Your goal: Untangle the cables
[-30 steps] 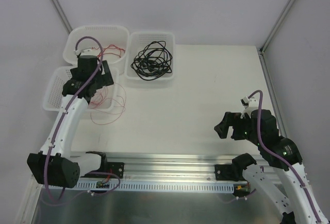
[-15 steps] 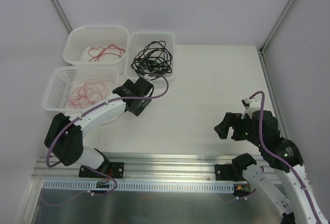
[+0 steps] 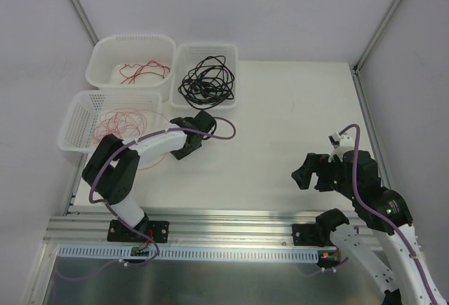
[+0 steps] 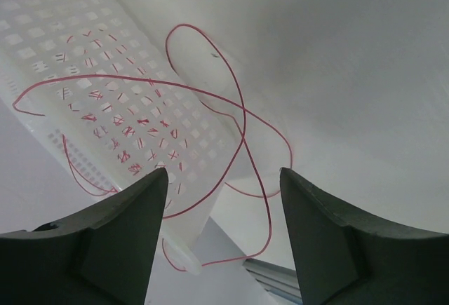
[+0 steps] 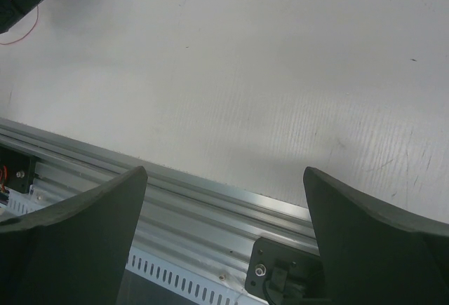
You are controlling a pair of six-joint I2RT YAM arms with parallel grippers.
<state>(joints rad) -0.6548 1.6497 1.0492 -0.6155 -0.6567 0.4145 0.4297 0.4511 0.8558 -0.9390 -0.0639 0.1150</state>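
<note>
Thin red wires (image 3: 121,124) lie coiled in the lower left white basket (image 3: 76,112), with loops spilling over its right rim onto the table. More red wires (image 3: 144,70) lie in the far left basket (image 3: 105,45). Black cables (image 3: 207,80) sit bundled in the middle basket (image 3: 231,56). My left gripper (image 3: 181,149) hovers just right of the lower basket, open and holding nothing. In the left wrist view, the spilled red wires (image 4: 242,119) and the basket (image 4: 105,73) lie beyond the left gripper (image 4: 223,173). My right gripper (image 3: 309,172) (image 5: 224,172) hangs open and holds nothing at the near right.
An aluminium rail (image 3: 224,221) (image 5: 210,200) runs along the table's near edge, carrying both arm bases. Walls close the back and the sides. The table's right edge (image 3: 361,123) is near the right arm.
My left arm swung from over the left baskets to the table right of the lower basket. Its jaws have narrowed somewhat. The right arm has not moved.
</note>
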